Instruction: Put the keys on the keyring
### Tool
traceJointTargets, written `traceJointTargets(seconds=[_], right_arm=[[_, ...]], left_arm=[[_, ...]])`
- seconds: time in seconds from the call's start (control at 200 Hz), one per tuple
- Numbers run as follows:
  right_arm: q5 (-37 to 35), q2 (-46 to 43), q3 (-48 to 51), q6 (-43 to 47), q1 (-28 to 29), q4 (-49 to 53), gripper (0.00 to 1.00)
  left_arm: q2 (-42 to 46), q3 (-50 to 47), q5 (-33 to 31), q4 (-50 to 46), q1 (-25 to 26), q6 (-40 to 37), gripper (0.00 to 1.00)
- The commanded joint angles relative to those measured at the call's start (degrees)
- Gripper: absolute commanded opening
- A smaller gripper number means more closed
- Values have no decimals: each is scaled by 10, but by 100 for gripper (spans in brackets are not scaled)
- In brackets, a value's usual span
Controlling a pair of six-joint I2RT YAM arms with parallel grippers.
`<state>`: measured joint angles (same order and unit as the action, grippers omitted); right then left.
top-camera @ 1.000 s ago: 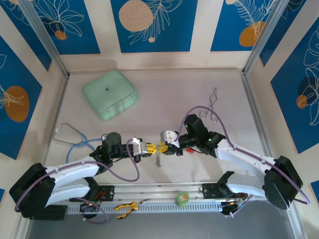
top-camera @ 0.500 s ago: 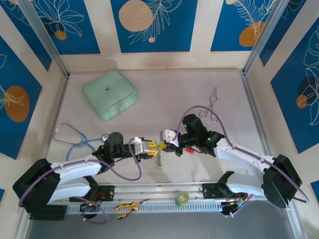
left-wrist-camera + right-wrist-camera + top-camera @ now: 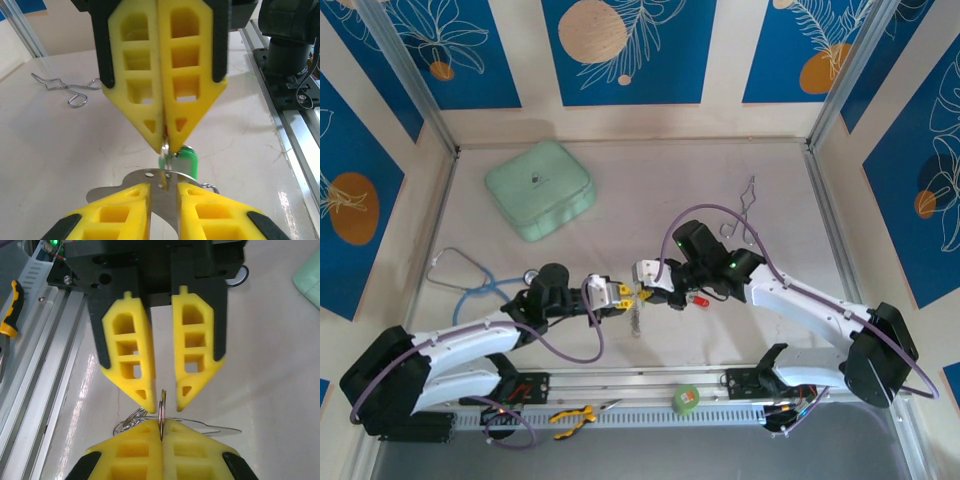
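Note:
My two grippers meet tip to tip at the table's middle. The right gripper (image 3: 648, 290) (image 3: 161, 424) is shut on the thin metal ring (image 3: 161, 407) of the keyring, which stands on edge. The left gripper (image 3: 620, 293) (image 3: 163, 187) faces it with its jaws a little apart, the ring in the gap and touching neither finger. A flat silvery plate (image 3: 102, 192) and a short chain (image 3: 636, 322) hang below the ring. The green-headed key (image 3: 189, 161) shows just behind the right gripper's tips (image 3: 164, 142). The red-headed key (image 3: 700, 298) lies on the table under the right arm.
A mint-green case (image 3: 540, 188) sits at the back left and a stethoscope (image 3: 460, 275) at the left. A bent wire clip (image 3: 745, 210) lies at the back right. A green tape roll (image 3: 687, 398) and pliers (image 3: 572, 417) rest on the near rail.
The left gripper's jaws have come apart, and the right gripper has shut on the ring. The right arm shifted slightly left, uncovering the red key.

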<state>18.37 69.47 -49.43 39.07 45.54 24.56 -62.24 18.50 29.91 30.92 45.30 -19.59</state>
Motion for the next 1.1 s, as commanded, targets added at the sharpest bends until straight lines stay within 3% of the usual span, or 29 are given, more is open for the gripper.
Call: traceJointTargets(seconds=[0.0, 0.125, 0.295, 0.38, 0.485, 0.6, 0.87, 1.095], right_arm=[[-13, 9, -27, 31, 11, 56, 0], [-38, 27, -50, 45, 28, 79, 0], [-54, 41, -65, 52, 43, 94, 0], [-35, 32, -62, 36, 38, 88, 0], [32, -6, -20, -9, 2, 28, 24], [84, -42, 35, -60, -29, -44, 29], [92, -30, 48, -81, -28, -82, 29], [97, -28, 50, -83, -27, -86, 18]], left_arm=[[-14, 25, 10, -3, 2, -2, 20], [-21, 29, 25, 8, 3, 11, 16], [-14, 30, 35, 4, 3, 12, 0], [-11, 28, 39, 7, 2, 16, 0], [-12, 17, 44, 35, 3, 30, 0], [-19, 6, 50, 71, 3, 49, 0], [-41, 3, 67, 116, 3, 68, 0], [-47, 0, 68, 130, 2, 74, 0]])
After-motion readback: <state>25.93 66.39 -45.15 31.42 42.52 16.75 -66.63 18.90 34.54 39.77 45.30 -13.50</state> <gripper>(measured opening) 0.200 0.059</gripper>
